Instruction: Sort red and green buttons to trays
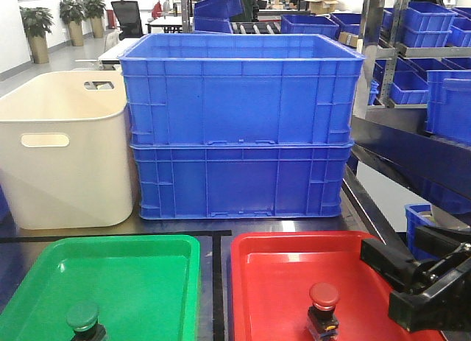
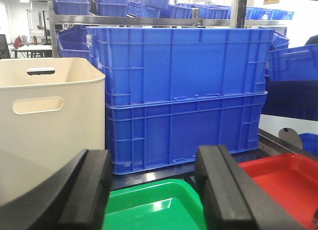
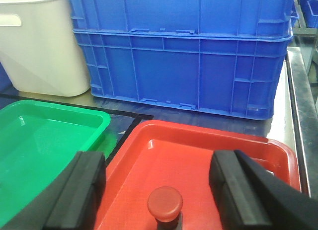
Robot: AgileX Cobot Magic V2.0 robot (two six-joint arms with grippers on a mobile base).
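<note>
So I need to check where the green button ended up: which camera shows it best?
The exterior front-facing view: the green button stands in the green tray, at the frame's bottom edge. The left wrist view shows only that tray's far end, and the right wrist view shows part of the tray, no green button.

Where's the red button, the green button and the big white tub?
red button [image 1: 324, 294], front view, on its round cap.
green button [image 1: 82, 316], front view, on its round cap.
white tub [image 1: 66, 179], front view, on its front wall below the handle hole.

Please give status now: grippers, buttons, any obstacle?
Both grippers open, left gripper, right gripper. Red button in red tray, green button in green tray. No obstacle seen.
</note>
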